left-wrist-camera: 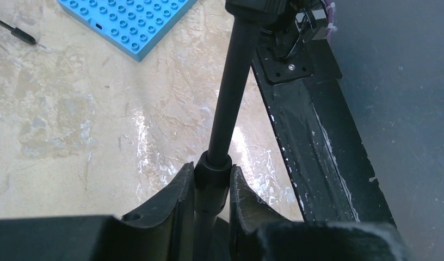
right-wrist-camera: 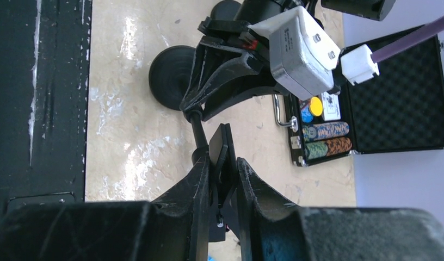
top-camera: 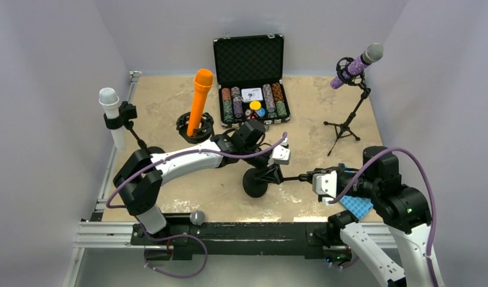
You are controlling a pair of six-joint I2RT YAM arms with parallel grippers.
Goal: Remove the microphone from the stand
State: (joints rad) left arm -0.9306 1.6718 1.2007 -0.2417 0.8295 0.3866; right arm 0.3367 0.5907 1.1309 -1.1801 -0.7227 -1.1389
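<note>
A black desk stand with a round base is held tilted at the table's middle front. My left gripper is shut on its pole at the collar. My right gripper is shut on the flat black clip at the pole's other end. No microphone shows in that clip. A small silver-grey mic head lies on the near rail; its body is hard to make out. The round base also shows in the right wrist view.
An orange microphone stands in a round holder, a white one on a stand at the left, and a purple one on a tripod at the right. An open chip case sits at the back. A blue studded plate lies under my right arm.
</note>
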